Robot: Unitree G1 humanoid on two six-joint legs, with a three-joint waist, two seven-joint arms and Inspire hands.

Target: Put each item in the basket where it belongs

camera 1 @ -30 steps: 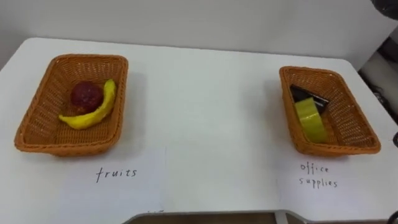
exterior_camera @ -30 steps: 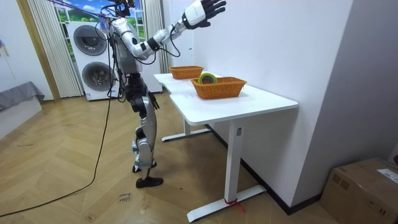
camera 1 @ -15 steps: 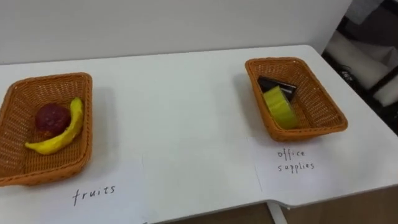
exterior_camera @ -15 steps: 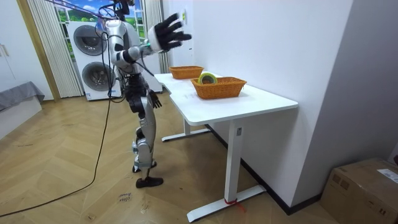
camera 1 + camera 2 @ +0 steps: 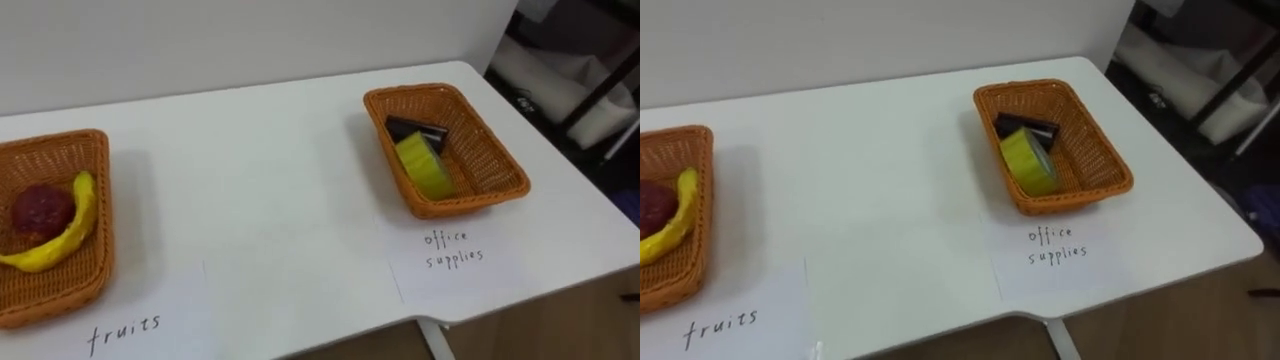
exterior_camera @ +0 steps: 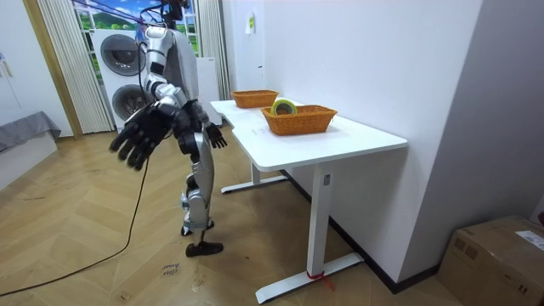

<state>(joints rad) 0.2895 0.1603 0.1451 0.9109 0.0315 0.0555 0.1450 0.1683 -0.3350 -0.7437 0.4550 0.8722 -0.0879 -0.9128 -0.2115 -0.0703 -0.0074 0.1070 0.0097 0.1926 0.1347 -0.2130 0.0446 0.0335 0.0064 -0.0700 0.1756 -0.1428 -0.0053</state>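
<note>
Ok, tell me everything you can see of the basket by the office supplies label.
The office supplies basket is a rectangular tray of orange-brown woven wicker with sloping walls and a thicker rim. It sits flat on the white table, towards its right end, just beyond a handwritten paper label. Inside, a yellow-green tape roll stands on edge along the left wall, with a dark flat object behind it. Nothing else touches it.
</note>
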